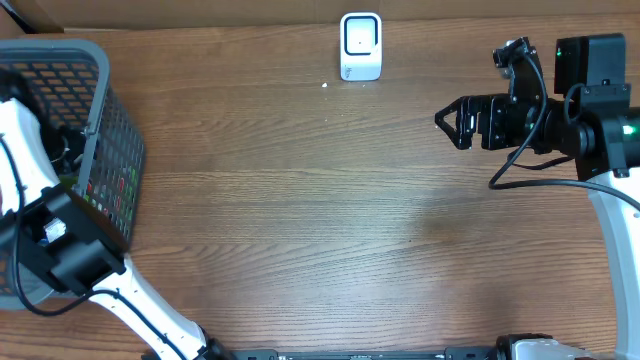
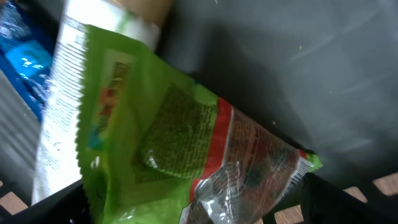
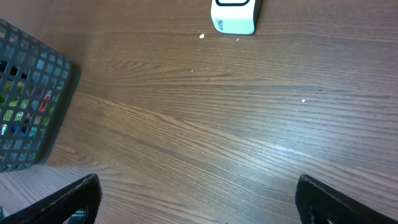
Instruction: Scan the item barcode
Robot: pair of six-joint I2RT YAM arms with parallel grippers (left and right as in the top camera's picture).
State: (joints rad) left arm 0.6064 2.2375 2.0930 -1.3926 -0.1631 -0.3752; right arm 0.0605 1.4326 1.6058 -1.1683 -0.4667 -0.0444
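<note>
A green and red snack packet (image 2: 155,124) with a clear window lies tilted inside the dark mesh basket (image 1: 110,120). My left gripper (image 2: 193,211) is down in that basket. Its jaws stand wide on either side of the packet's lower end, one dark finger (image 2: 56,208) at the left and one (image 2: 348,205) at the right. From overhead the left jaws are hidden by the arm and the basket wall. The white barcode scanner (image 1: 361,46) stands upright at the back of the table. My right gripper (image 1: 447,120) hovers open and empty over bare wood at the right.
More packets fill the basket, among them a blue one (image 2: 25,62) and a white-topped one (image 2: 143,9). The right wrist view shows the basket (image 3: 31,106) at the left and the scanner (image 3: 234,14) at the top. Wooden tabletop (image 1: 320,200) lies between the arms.
</note>
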